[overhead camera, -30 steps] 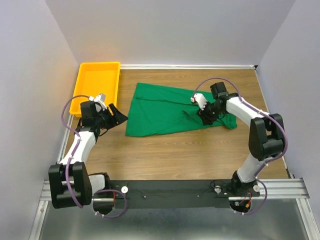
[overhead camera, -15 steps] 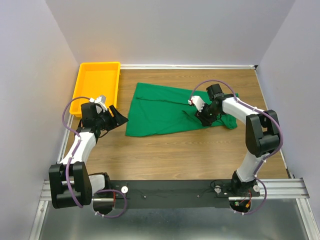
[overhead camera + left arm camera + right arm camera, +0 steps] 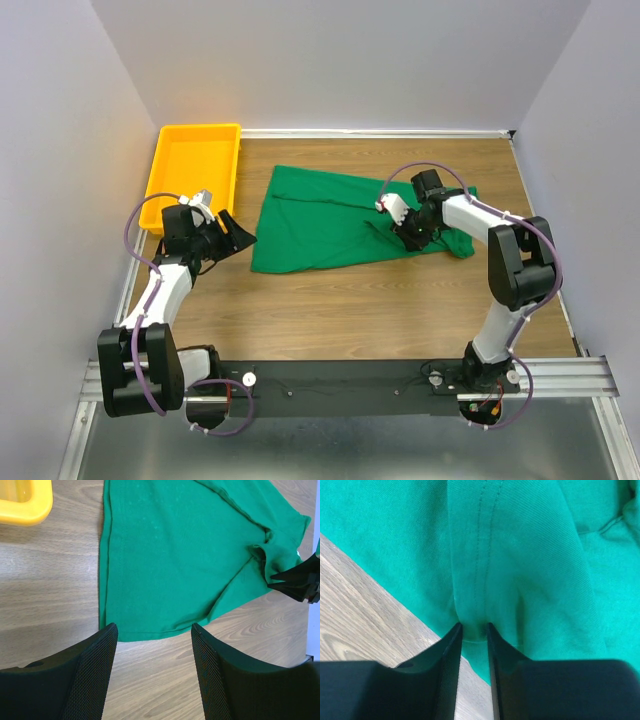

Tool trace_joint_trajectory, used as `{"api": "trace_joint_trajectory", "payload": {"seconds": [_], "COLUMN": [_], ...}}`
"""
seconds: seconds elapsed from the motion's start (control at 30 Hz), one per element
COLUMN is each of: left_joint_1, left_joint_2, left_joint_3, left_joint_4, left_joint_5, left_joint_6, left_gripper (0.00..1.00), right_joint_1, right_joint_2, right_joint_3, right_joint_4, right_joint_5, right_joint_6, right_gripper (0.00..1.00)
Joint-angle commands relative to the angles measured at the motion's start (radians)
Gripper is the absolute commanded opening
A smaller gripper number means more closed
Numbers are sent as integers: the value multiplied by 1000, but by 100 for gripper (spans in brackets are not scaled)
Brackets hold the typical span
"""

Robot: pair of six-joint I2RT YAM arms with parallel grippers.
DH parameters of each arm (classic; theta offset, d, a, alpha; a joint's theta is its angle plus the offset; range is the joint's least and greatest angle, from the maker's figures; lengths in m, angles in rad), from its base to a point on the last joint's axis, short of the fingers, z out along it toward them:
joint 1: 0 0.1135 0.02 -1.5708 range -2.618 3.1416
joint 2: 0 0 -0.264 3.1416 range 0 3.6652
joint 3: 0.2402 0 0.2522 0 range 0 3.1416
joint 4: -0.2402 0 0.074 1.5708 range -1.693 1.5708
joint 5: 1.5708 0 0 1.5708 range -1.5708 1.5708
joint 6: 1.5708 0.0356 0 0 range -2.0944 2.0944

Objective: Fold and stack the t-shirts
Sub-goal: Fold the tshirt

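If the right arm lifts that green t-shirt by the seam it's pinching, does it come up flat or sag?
Probably sags: the green t-shirt lies rumpled with soft folds, so it looks floppy. Only a narrow ridge sits between the jaws of the right gripper, so it could slip out.

A wooden table (image 3: 340, 300) with brown grain fills the middle. Plain, pale lilac-grey walls (image 3: 340, 60) stand along the table's far edge and both its sides. A silver metal rail (image 3: 590, 375) runs along the table's near edge, with a dull grey metal sheet (image 3: 330, 450) just before it. The light is soft and even.
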Motion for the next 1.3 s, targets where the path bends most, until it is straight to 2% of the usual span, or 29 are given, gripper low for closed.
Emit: {"api": "trace_joint_trajectory", "payload": {"seconds": [0.0,0.03,0.1,0.27,0.57,0.73,0.9,1.0,1.27], "left_joint_1": [-4,-6,-6,-6,-6,-6,-6,-6,-6], "left_joint_2": [6,6,5,6,17,20,14,14,22], "left_joint_3": [-2,-4,-2,-8,-7,-4,-4,-7,-4], "left_joint_4": [18,18,17,17,17,18,15,15,17], "left_joint_5": [32,32,37,40,46,48,49,48,48], "left_joint_6": [9,9,12,14,20,18,18,18,20], "left_gripper": [68,68,68,68,68,68,68,68,68], "right_joint_1": [7,7,7,7,7,7,7,7,7], "right_joint_2": [24,24,-4,-59,-101,-72,-39,-33,-39], "right_joint_3": [6,9,13,21,13,10,15,21,36], "right_joint_4": [14,14,13,4,-36,-43,-41,-43,-44], "right_joint_5": [10,7,0,-9,-32,-38,-41,-35,-35], "right_joint_6": [14,14,17,25,26,32,34,36,34], "right_gripper": [27,24,10,7,8,15,14,20,25]}}
